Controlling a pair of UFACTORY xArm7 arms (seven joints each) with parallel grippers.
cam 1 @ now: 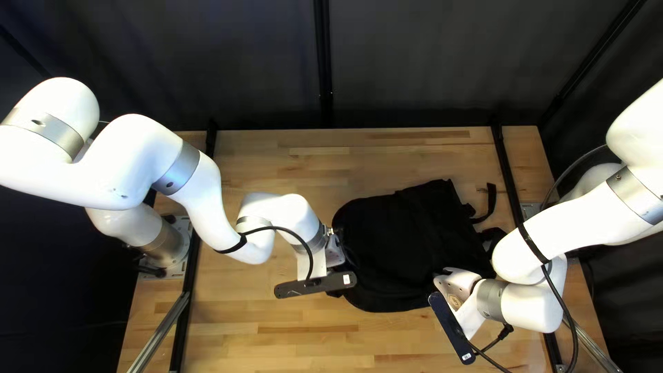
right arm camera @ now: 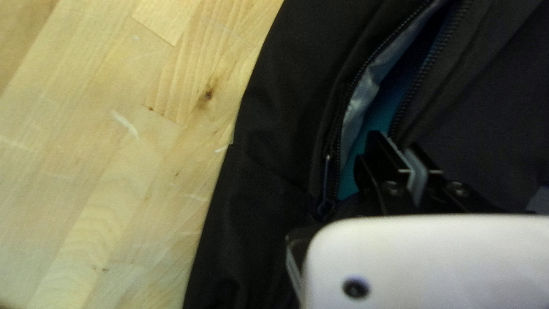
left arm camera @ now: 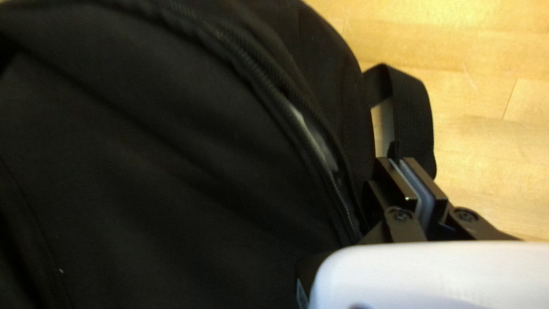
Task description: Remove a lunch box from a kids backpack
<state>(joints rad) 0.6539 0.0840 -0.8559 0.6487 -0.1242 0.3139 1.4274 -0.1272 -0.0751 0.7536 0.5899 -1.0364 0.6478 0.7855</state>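
Pinching strap loop (left arm camera: 416, 109) between nearly closed fingers of left gripper (cam 1: 335, 253); clamping backpack (cam 1: 407, 242) by zipper edge (right arm camera: 413, 88) in right gripper (cam 1: 454, 284), nearly closed too.

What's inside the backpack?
In the backpack, past the open zipper, a teal surface and silvery material show. Black cloth covers the rest; I can't tell whether it hides a lunch box.

A dark curtain (cam 1: 207, 62) hangs behind the table (cam 1: 276, 166) — pale wood laid in narrow strips — with a black upright post (cam 1: 323, 62) against it. Bright light shows a brown knot (right arm camera: 209, 94) and whitish scratches (right arm camera: 125, 125) in the wood.
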